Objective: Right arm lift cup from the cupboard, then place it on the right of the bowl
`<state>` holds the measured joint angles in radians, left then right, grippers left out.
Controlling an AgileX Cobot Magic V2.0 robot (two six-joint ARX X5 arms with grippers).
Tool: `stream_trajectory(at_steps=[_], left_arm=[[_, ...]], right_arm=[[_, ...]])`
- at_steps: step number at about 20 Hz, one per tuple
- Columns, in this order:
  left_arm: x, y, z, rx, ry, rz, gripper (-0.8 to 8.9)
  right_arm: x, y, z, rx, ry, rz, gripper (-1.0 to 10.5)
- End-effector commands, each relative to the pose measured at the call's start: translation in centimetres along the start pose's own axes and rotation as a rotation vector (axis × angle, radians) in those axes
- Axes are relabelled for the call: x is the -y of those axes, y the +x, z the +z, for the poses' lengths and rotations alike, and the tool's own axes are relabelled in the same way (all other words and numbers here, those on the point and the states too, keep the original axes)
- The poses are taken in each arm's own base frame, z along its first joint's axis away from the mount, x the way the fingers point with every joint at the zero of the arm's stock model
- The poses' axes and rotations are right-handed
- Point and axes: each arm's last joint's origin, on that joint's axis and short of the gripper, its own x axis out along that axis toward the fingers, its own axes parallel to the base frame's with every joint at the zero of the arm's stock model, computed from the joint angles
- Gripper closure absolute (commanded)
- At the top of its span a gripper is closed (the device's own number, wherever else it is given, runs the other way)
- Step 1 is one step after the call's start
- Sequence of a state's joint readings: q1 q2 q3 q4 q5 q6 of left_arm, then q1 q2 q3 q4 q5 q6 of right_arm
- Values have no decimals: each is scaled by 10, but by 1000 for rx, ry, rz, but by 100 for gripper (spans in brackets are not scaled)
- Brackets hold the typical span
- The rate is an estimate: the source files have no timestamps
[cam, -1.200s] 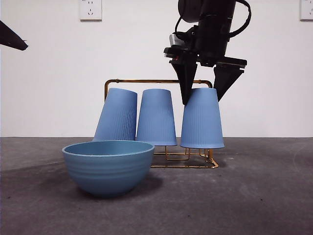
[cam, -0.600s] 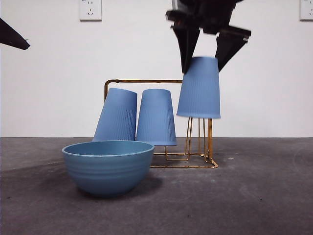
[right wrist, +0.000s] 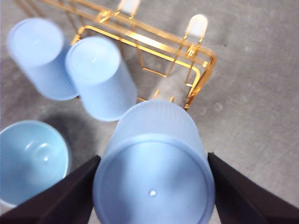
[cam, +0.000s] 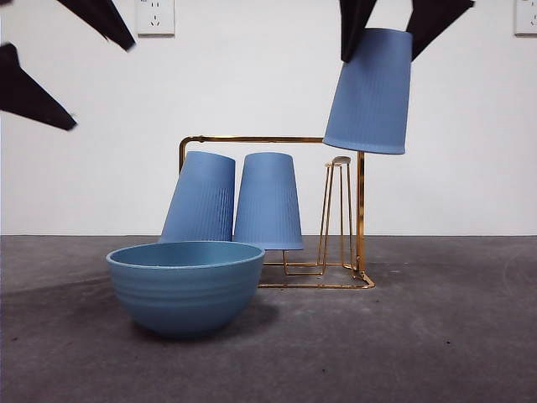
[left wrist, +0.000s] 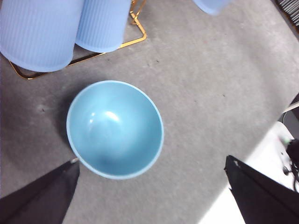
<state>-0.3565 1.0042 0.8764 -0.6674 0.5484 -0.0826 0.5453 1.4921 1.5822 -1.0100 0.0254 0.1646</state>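
Higher now, our right pincer (cam: 382, 21) clamps the ribbed blue plastic cup (cam: 369, 92), tilted, clear above the gold wire cupboard (cam: 361, 210); the ridged teal bowl (cam: 185, 285) lies down-left.

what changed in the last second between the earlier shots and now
The right gripper, shut on the cup, lifted it up off the cupboard peg; it now hangs clear above the rack, slightly tilted. The left gripper, open, came further into view above the bowl. The two other cups, bowl and rack stayed put.

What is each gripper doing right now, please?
Right gripper: shut on the cup, lifted above the cupboard.
Left gripper: open, holding nothing, above the bowl.
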Motion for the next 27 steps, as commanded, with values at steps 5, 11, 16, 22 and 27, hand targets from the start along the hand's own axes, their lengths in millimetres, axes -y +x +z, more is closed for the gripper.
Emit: stream_trajectory(at_steps=[5, 11, 16, 22, 27], left_arm=[[-15, 36, 13, -49, -57, -159, 316], [-32, 74, 24, -80, -180, -410, 317], [-45, 102, 31, -101, -278, -571, 318], [-58, 129, 37, -136, -386, -695, 318], [-56, 137, 43, -146, -408, -760, 324]], right_arm=[[7, -12, -81, 127, 30, 139, 681], [13, -10, -136, 354, 110, 370, 682], [12, 21, -157, 429, 209, 588, 682], [16, 44, -160, 458, 293, 720, 745], [15, 64, -154, 408, 313, 759, 745]])
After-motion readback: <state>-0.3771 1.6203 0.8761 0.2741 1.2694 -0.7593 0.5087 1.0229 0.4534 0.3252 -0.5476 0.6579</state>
